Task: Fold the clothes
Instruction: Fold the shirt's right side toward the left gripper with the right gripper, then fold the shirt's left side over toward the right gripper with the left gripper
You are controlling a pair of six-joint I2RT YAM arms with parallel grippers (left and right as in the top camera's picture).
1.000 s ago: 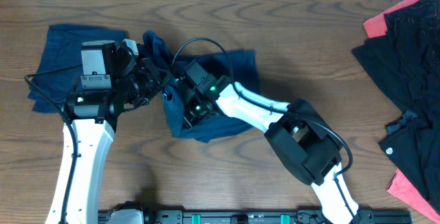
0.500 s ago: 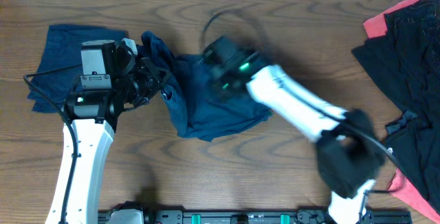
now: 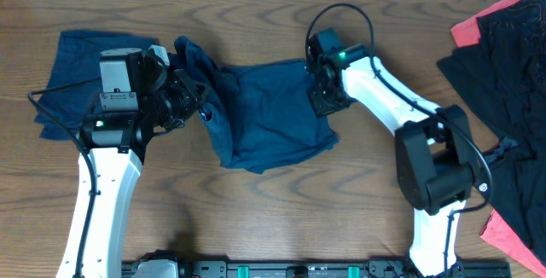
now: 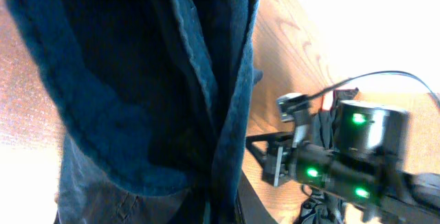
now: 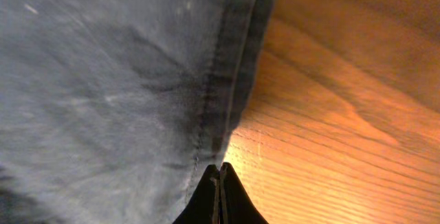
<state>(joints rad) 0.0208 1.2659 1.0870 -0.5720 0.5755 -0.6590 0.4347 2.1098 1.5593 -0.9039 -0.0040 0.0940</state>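
Note:
A dark navy-blue garment (image 3: pixel 264 120) lies spread across the table's middle, and its left end is bunched and lifted. My left gripper (image 3: pixel 194 101) is shut on that bunch. The cloth (image 4: pixel 137 80) fills the left half or so of the left wrist view and runs down between the jaws (image 4: pixel 221 209). My right gripper (image 3: pixel 325 99) is at the garment's right hemmed edge. In the right wrist view its fingertips (image 5: pixel 220 169) are closed together on the hem (image 5: pixel 230 93), low over the wood.
A second navy piece (image 3: pixel 72 65) lies flat at the far left, behind my left arm. Black garments (image 3: pixel 512 65) and a coral-red one (image 3: pixel 471 29) are heaped at the right edge. The right arm (image 4: pixel 344 162) shows in the left wrist view.
My right gripper has swept from beside the left gripper across to the garment's right edge. The cloth now lies wider and flatter. The left arm has stayed put.

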